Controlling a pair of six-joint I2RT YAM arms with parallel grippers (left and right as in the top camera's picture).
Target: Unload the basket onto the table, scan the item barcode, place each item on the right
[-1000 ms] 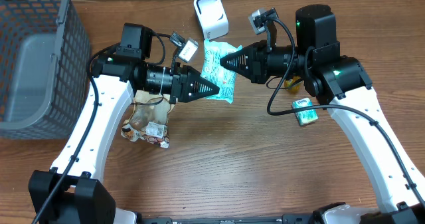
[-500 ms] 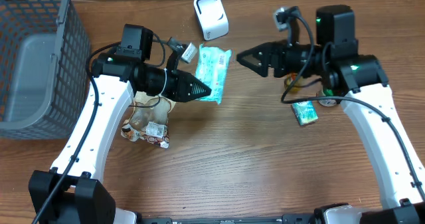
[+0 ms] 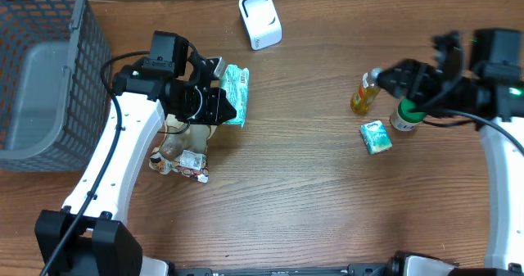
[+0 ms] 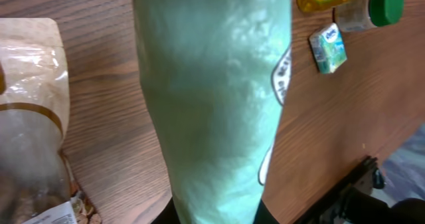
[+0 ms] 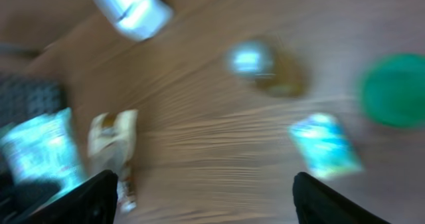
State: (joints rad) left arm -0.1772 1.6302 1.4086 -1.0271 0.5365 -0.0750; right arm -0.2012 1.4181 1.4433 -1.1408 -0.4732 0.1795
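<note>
Right end effector [image 3: 386, 77] now wide, pulled away, left end effector [image 3: 228, 110] alone pinching packet [image 3: 237, 86]

Left end effector [image 3: 228, 111] clamped, right one [image 3: 386, 78] spread

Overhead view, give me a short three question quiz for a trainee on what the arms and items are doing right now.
1. True or false: the left claw is shut on the green packet.
2. Which item lies nearest the top edge of the overhead view? A) white scanner B) small teal box C) snack bag
3. Fill in: the right claw is ____ and holds nothing.
Key: 1 true; 2 A; 3 open.
</note>
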